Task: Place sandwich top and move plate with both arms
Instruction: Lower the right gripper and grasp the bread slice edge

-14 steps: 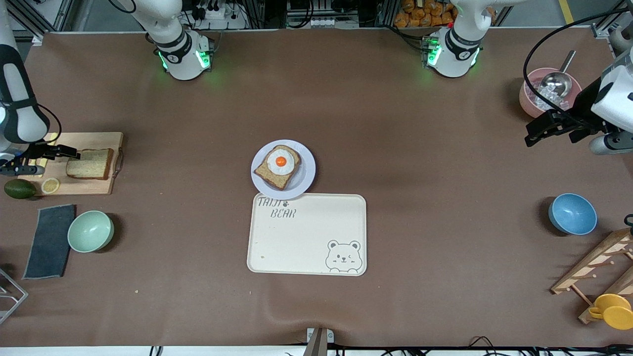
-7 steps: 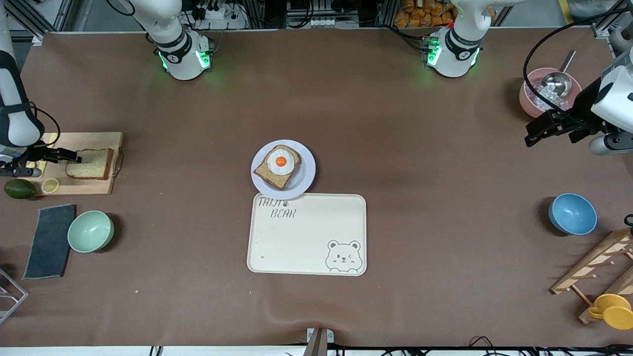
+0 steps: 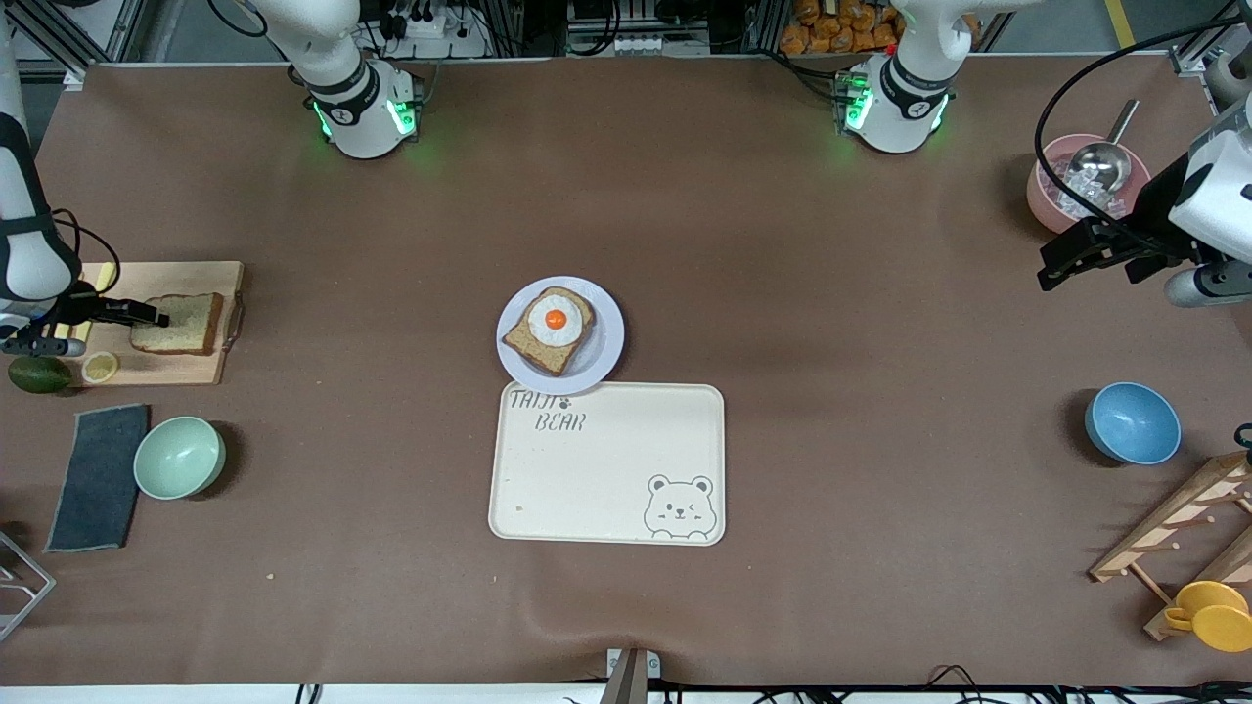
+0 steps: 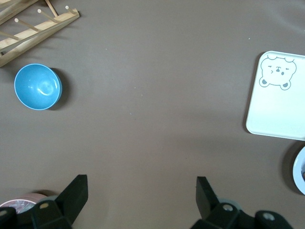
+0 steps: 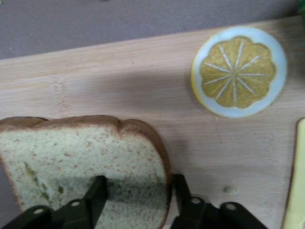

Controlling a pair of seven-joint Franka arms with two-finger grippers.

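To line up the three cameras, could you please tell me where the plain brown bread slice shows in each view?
Front view: the plain brown bread slice lies on the wooden cutting board, at the right arm's end of the table.
Left wrist view: not in it.
Right wrist view: the slice lies partly between the right gripper's fingers.
Shared landmark: the lemon slice.

Big table point(image 3: 782, 244) covered in brown mat, bit wrinkled near front edge. Aluminium framing point(image 3: 59, 29) along top edge, cables and power strip point(image 3: 430, 22) there too. Pile of orange packets point(image 3: 841, 24) past table's top edge. Grey floor at corners, yellow line point(image 3: 1120, 22) on it. Lighting even, soft shadows.
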